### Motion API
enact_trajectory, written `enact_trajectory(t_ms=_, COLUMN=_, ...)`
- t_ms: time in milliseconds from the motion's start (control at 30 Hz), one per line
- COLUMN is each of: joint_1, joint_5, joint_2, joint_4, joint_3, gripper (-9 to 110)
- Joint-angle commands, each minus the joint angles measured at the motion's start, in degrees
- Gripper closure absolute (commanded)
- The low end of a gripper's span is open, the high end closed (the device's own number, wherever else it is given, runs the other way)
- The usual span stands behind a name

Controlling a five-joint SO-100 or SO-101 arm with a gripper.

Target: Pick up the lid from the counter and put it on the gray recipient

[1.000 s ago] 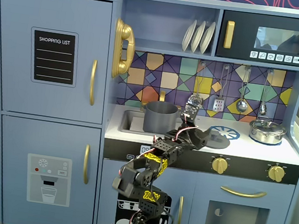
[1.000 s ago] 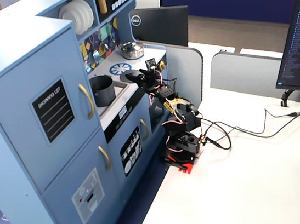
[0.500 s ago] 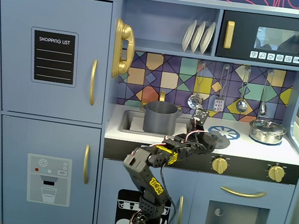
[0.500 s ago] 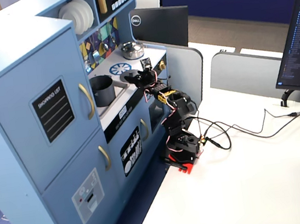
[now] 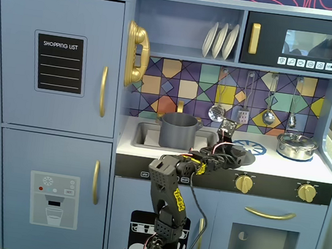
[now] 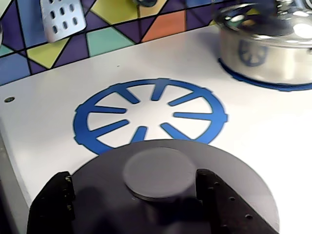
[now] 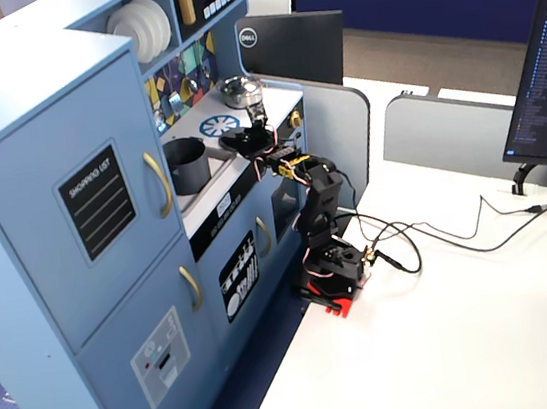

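The lid [image 6: 105,168], a flat dark gray disc with a round center knob [image 6: 158,173], lies on the white counter just in front of the blue burner pattern [image 6: 151,109]. My gripper [image 6: 132,178] is open over it. One black finger stands on each side of the knob, the left finger [image 6: 56,200] clear of it and the right finger [image 6: 219,204] at its edge. In a fixed view the gripper [image 5: 234,153] hovers low on the lid [image 5: 247,156], to the right of the gray recipient [image 5: 177,131]. The side fixed view shows the gripper [image 7: 245,140] beside the recipient [image 7: 187,163].
A shiny steel pot [image 5: 296,146] with its own lid stands on the right burner, close in the wrist view [image 6: 265,44]. Utensils [image 5: 268,117] hang on the tiled backsplash. The sink [image 5: 146,135] holds the gray recipient. Gold knobs [image 5: 244,183] line the counter's front.
The arm has swung right and stretched forward over the counter, bringing the gripper down from above the counter's front, left of the lid, onto it. The lid and pots have not moved.
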Motion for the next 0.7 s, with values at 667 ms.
enact_trajectory(t_ms=667, joint_1=-2.2, joint_5=-1.58, joint_2=-5.19, joint_4=-2.55, joint_3=-8.88, gripper=101)
